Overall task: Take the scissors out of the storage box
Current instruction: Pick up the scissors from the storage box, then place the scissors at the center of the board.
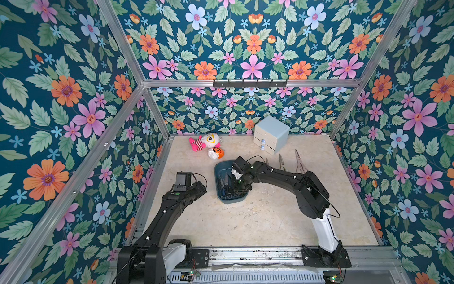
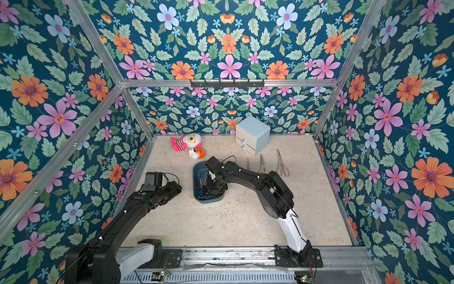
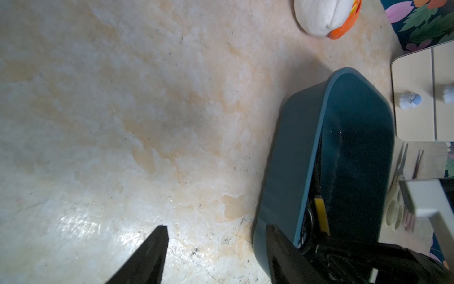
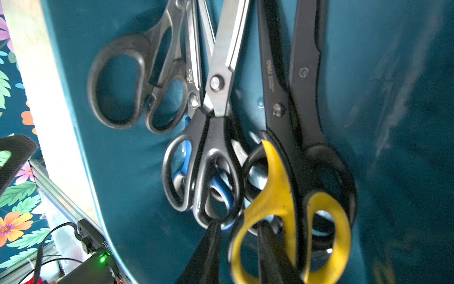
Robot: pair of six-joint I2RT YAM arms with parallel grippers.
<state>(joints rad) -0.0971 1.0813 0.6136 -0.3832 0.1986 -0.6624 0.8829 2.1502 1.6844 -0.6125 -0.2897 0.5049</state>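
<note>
Black fingers [image 4: 208, 253] of the right gripper [image 4: 237, 227] sit each side of a ring on the yellow-black scissors [image 4: 282, 196] in the storage box [image 4: 122, 172]; whether they squeeze it yet, I cannot tell. Both top views hide this behind the arm [image 1: 282, 174]. Near the box, the left gripper [image 3: 216, 228] hangs wide apart, holding nothing. Three other scissors [image 1: 298, 162] lie on the table [image 1: 245, 221].
</note>
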